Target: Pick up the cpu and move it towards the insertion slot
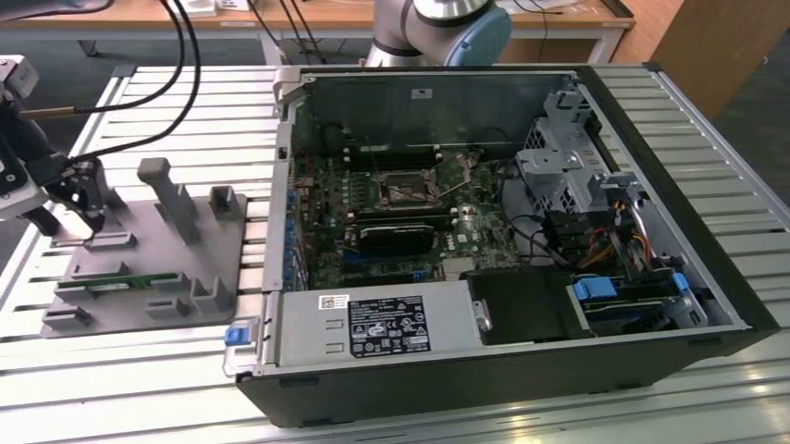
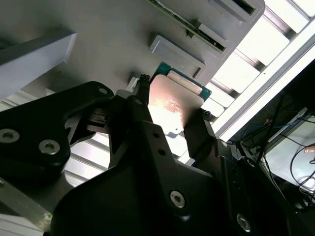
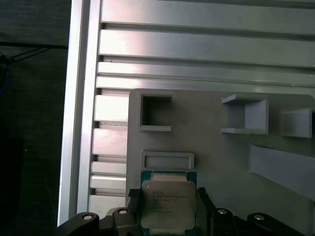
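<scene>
- While the gripper (image 3: 167, 210) brackets it, the cpu (image 3: 168, 204) is above one edge of the grey fixture plate (image 3: 216, 162). The black fingers (image 3: 134, 195) are closed against two opposite sides. It is lifted, not resting.
- Both wrist views: silver lid and green rim, seen close up.
- Exterior view: the gripper (image 1: 68, 199) is at the bench (image 1: 691, 102) edge on the exterior view's left, well apart from the insertion slot (image 1: 401, 190) inside the open computer case (image 1: 494, 388). A green memory stick (image 1: 124, 282) lies on the plate.
- Surface and room: slatted aluminium bench, with wooden desks (image 1: 346, 14) behind.
</scene>
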{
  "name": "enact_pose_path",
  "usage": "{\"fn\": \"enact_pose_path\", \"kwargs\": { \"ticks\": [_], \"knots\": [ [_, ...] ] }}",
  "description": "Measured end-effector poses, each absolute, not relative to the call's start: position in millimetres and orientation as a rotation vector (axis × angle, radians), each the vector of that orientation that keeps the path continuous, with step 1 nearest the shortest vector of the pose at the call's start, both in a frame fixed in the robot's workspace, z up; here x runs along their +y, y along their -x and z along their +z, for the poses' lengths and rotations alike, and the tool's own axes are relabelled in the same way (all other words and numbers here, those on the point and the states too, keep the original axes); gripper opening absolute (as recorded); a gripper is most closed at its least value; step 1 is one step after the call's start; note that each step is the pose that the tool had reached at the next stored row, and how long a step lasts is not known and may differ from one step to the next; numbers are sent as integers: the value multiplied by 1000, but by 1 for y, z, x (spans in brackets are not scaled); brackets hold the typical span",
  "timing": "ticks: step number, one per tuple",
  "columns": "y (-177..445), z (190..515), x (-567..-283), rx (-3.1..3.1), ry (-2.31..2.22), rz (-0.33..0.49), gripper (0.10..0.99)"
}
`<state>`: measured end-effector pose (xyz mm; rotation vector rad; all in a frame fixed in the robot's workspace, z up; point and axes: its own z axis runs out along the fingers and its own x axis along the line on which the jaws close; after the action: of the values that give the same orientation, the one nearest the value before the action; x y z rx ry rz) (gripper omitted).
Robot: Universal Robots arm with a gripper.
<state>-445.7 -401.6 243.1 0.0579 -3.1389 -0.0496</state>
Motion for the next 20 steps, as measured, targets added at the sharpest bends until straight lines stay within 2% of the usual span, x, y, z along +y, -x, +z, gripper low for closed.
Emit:
{"fn": "enact_pose_path", "kwargs": {
  "ticks": [20],
  "knots": [
    [446, 263, -401, -3139, -58, -50, 533]
  ]
}}
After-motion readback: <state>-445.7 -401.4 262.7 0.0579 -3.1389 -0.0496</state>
